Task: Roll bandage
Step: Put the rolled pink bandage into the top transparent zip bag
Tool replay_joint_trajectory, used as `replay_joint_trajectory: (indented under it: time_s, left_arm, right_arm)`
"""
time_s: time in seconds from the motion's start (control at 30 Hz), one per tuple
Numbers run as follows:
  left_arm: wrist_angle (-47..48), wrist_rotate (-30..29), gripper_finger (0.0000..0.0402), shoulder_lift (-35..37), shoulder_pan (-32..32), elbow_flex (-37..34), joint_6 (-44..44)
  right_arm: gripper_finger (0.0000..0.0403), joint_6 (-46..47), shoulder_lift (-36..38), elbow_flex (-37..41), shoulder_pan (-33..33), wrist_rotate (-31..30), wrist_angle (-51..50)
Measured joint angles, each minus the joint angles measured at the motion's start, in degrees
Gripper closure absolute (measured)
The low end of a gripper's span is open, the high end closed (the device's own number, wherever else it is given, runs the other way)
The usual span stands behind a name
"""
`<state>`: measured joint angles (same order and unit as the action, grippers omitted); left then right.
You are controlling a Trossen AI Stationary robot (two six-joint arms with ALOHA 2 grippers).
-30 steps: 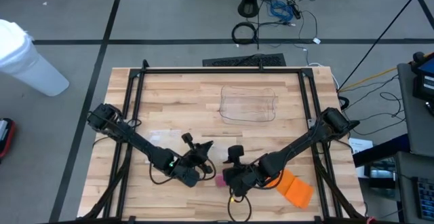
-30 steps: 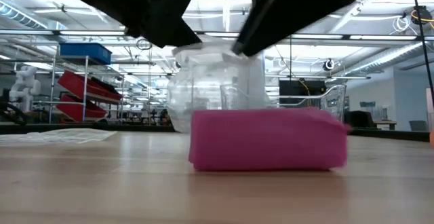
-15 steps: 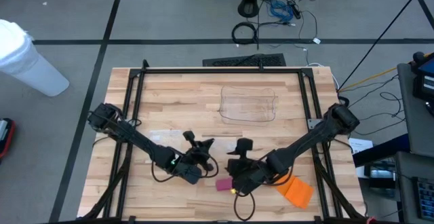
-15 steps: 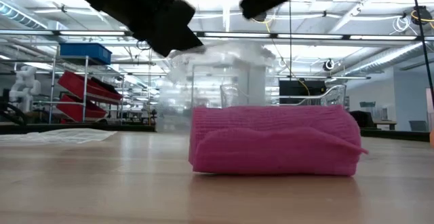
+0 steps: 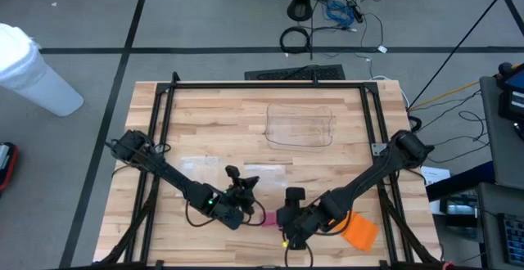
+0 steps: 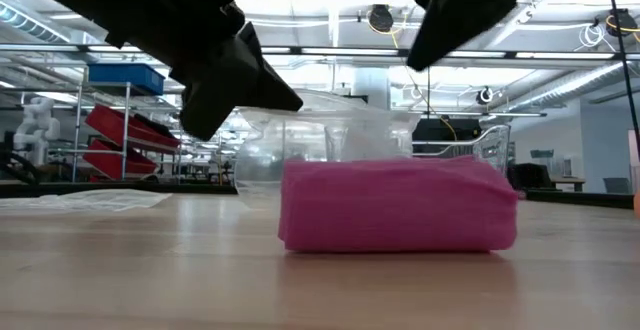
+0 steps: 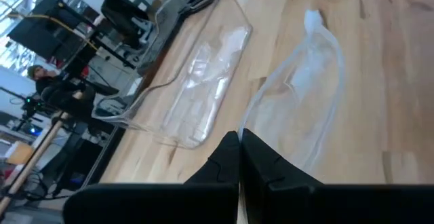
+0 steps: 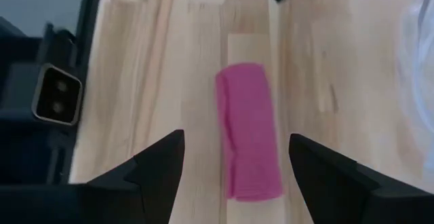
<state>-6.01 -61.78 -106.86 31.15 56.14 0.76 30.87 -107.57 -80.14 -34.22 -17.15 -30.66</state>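
- Two grippers hang low over the near middle of the wooden bench (image 5: 205, 114), one on each side of a pink bandage roll (image 5: 268, 218).
- The right gripper (image 8: 234, 159) has its two dark fingers (image 8: 159, 163) spread wide with nothing between them; in its wrist view the roll lies on the wood just ahead of the gap, untouched.
- The left gripper (image 7: 239, 157) has its fingers pressed together, closed on the rim of a clear plastic bag, with its tip near the roll's left end in the high view.
- The bandage roll lies on its side on the bench close to the front edge, between the two grippers; in the low view it rests flat on the wood with both arms above it.
- The clear plastic bag (image 7: 302, 91) is held up by its rim in the left gripper, its mouth open.
- A clear plastic tray (image 5: 300, 124) sits farther back, near the bench's middle, well apart from the roll.
- An orange piece (image 5: 359, 231) lies at the front right, beside the right arm.
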Motion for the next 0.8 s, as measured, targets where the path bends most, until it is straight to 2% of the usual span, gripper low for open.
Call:
replay_joint_trajectory:
  time_s: [0.27, 0.63, 0.8]
  left_arm:
    - [-1.3, 0.0, 0.0401, -2.5, 1.0, 0.0, -2.6]
    - [-0.9, -1.7, 0.0401, -2.7, 1.0, 0.0, 8.7]
    - [-0.8, -1.7, 0.0401, -2.7, 0.9, 0.0, 9.5]
  right_arm:
    - [0.0151, -1.9, -5.5, 0.0, -0.4, 1.0, -0.9]
    - [0.0151, -6.2, -7.7, 0.0, 3.5, 0.5, -3.0]
    - [0.0151, -7.3, -8.1, 0.0, 3.8, -1.6, -3.4]
